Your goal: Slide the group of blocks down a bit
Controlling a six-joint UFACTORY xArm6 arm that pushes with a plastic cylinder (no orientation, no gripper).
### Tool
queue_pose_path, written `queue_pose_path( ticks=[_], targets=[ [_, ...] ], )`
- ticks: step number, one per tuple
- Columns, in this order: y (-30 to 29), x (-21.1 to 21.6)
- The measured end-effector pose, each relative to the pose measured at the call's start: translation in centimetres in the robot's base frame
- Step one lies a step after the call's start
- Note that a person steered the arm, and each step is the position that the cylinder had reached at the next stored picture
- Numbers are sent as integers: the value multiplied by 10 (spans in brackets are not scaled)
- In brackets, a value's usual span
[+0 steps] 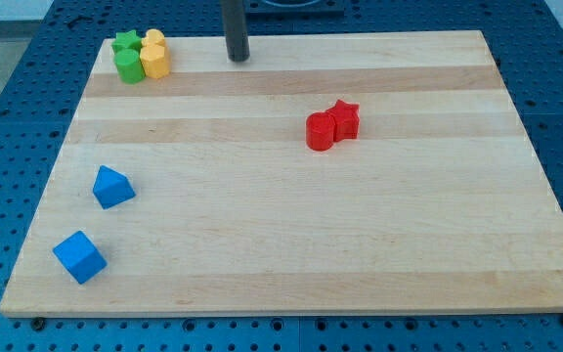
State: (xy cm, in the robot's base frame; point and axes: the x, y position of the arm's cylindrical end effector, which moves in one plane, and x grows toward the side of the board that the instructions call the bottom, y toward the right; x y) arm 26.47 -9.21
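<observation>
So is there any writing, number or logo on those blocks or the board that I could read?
None: no text, number or sign shows anywhere in this view.
The wooden board is bare wood grain.
The green blocks, yellow blocks, red blocks and blue blocks are plain coloured.
My tip, right of the green-and-yellow group, carries no label.

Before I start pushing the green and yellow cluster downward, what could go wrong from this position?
1. My tip sits to the view's right of the cluster, not above it; pushing from here would likely shove the blocks sideways, toward the wooden board's left edge.
2. The green star block, green cylinder, yellow cylinder and second yellow block are packed at the top-left corner, leaving little room behind them.
3. An off-centre push could split the four apart.
</observation>
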Motion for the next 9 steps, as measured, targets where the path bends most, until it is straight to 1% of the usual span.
queue_pose_path(
  ticks=[1, 2, 3, 4, 5, 6, 7, 8, 9],
  targets=[
    [-46, 38],
    [-121, 47],
    [-194, 47],
    [-212, 47],
    [-212, 13],
    [-212, -47],
    [-212, -73],
    [-207, -74],
    [-188, -73]
  ],
)
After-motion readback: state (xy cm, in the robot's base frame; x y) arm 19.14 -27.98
